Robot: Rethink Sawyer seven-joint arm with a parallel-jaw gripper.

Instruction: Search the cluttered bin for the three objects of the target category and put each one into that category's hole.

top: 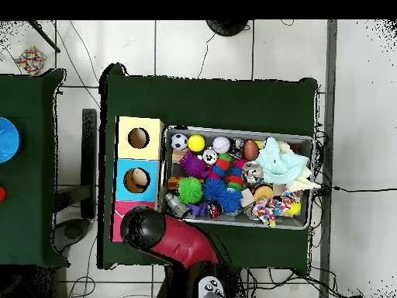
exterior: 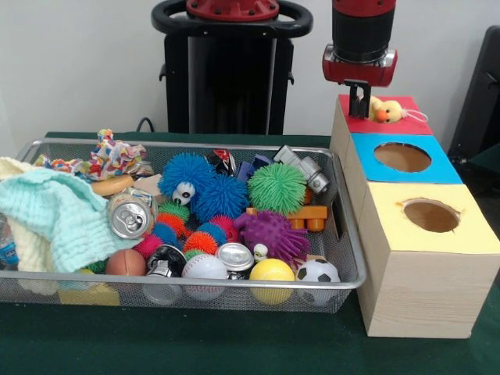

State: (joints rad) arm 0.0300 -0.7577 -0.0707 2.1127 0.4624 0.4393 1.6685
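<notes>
The silver wire-mesh bin (exterior: 348,226) sits on the green table, full of clutter; it also shows in the overhead view (top: 233,130). A small yellow plush toy (exterior: 387,112) with a thin cord loop lies on the red-topped box (exterior: 406,104), where it covers the hole. My gripper (exterior: 360,109) hangs just above the red top, right beside the toy on its left. In the overhead view my arm (top: 147,229) covers most of the red box (top: 119,209). No other plush toy shows among the clutter.
The blue-topped box (exterior: 402,158) and the yellow-topped box (exterior: 430,219) stand in a row in front of the red one. The bin holds spiky pom balls (exterior: 277,187), sports balls (exterior: 205,267), a can (exterior: 130,216) and a mint cloth (exterior: 55,215).
</notes>
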